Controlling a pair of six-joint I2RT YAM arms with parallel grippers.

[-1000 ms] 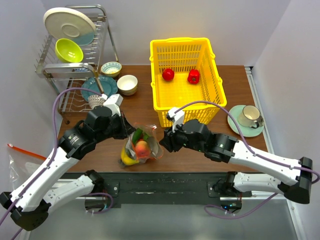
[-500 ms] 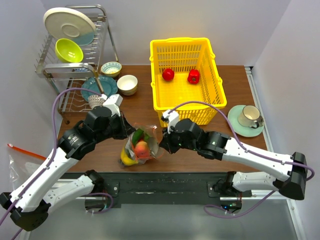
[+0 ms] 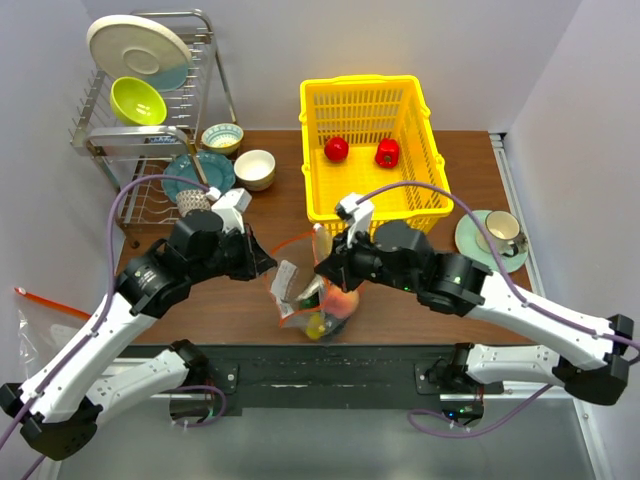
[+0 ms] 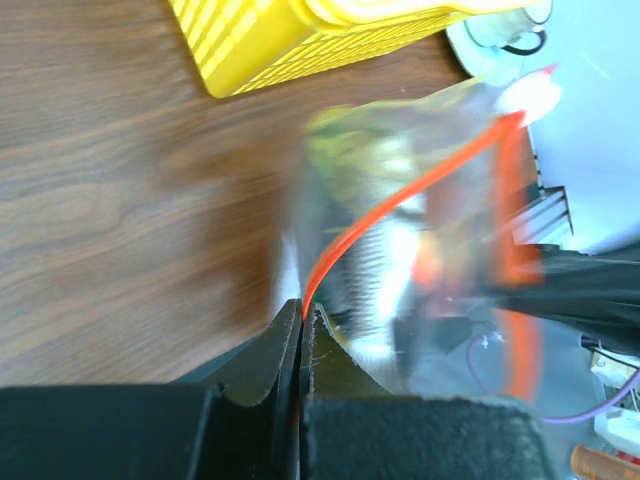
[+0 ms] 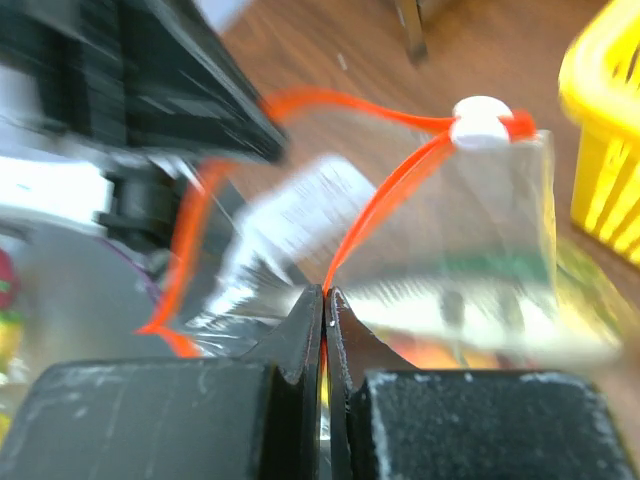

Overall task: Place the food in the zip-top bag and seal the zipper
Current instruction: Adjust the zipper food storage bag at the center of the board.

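Slippage is what we are guarding against. On the left, our left gripper point(image 4: 302, 312) is clamping shut on the zipper point(image 4: 400, 195), biting only the thin orange strip at the bag's point(image 3: 305, 300) rim. Between the arms the bag is hanging over the worktop point(image 3: 475, 170), near the basket's point(image 3: 365, 82) front wall, with a peach point(image 3: 343, 300) and other food weighing down its bottom; whether it is touching the wood we cannot tell. On the right, our right gripper point(image 5: 324, 296) is clamping shut on the same strip, with the white slider point(image 5: 482, 122) just beyond it.

We are judging that pulling apart too hard could drag the strip out of either pinch, and the loaded bag would drop and spill. The two lips are bowing apart, so uneven tension could leave the tracks misaligned for sealing. Farther back, an apple point(image 3: 336, 149) and a pepper point(image 3: 387, 152) are lying in the basket, so zipping now would shut them out.

The mouth is facing up, its long axis is running front to back between the grippers, and the body is hanging down from it.
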